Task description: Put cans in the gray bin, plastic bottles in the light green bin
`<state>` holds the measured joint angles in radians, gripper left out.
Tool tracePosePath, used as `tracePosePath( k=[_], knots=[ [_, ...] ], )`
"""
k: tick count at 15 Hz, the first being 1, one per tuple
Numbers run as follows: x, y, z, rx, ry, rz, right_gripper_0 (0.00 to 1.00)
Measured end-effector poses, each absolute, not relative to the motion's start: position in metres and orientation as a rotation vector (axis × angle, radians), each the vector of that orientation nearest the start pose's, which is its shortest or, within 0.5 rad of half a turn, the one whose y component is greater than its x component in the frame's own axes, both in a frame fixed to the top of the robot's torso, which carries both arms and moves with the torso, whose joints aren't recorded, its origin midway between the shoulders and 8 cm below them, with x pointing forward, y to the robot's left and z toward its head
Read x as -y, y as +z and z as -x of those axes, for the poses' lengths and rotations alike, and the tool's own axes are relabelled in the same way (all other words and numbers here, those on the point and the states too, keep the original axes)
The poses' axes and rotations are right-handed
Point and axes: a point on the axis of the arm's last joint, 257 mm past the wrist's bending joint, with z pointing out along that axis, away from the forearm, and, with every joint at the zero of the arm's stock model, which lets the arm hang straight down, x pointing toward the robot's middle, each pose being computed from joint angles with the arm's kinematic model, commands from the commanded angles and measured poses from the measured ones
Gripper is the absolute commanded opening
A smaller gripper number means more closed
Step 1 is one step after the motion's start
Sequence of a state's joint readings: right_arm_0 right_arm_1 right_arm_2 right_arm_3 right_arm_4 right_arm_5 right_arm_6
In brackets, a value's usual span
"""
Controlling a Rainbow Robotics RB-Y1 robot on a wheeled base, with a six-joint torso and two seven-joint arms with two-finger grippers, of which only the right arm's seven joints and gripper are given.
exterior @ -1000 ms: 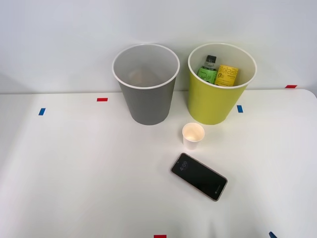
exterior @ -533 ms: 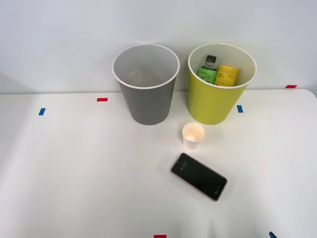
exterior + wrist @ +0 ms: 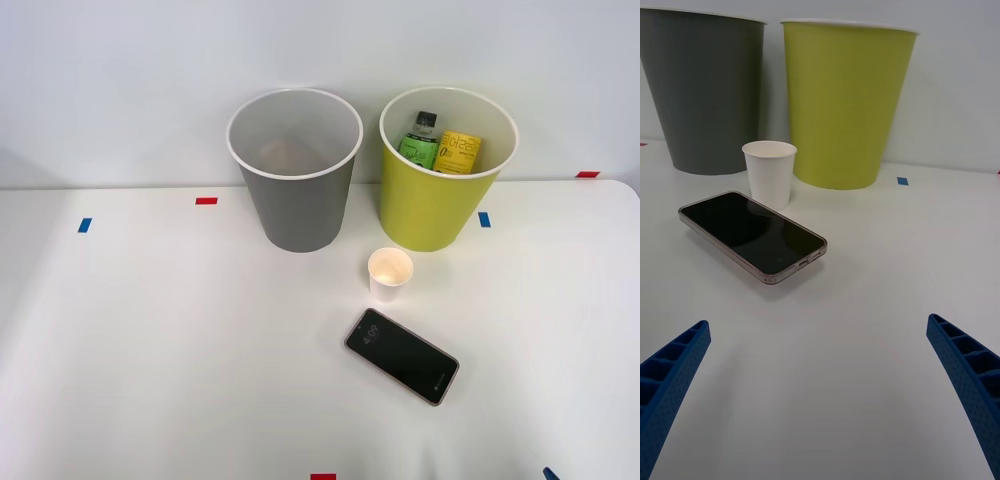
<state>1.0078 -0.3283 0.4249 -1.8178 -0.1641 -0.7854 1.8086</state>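
The right pincer (image 3: pixel 820 390), released with its blue ribbed fingers (image 3: pixel 670 375) spread wide, hangs low over the white surface (image 3: pixel 150 350); straight ahead of it lie a dark phone (image 3: pixel 752 235) and a white paper cup (image 3: pixel 769 172), and beyond them stand the gray bin (image 3: pixel 704 90) and the light green bin (image 3: pixel 846 105). The plastic bottle (image 3: pixel 420 140) already rests inside the light green bin beside a yellow container (image 3: pixel 458 152), its long axis near upright and slightly tilted, black cap pointing up. The likely hazard is a mistaken grasp: only the cup and phone remain near the pincer, neither a can nor a bottle, and an advance could knock the cup over.
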Motion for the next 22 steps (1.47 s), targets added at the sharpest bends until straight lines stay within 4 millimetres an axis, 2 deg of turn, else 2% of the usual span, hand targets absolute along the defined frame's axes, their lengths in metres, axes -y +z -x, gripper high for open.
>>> tracePosePath(
  k=[22],
  knots=[
    [0.2006, -0.2943, -0.1918, -1.578, -0.006, 0.148, 1.0]
  ],
)
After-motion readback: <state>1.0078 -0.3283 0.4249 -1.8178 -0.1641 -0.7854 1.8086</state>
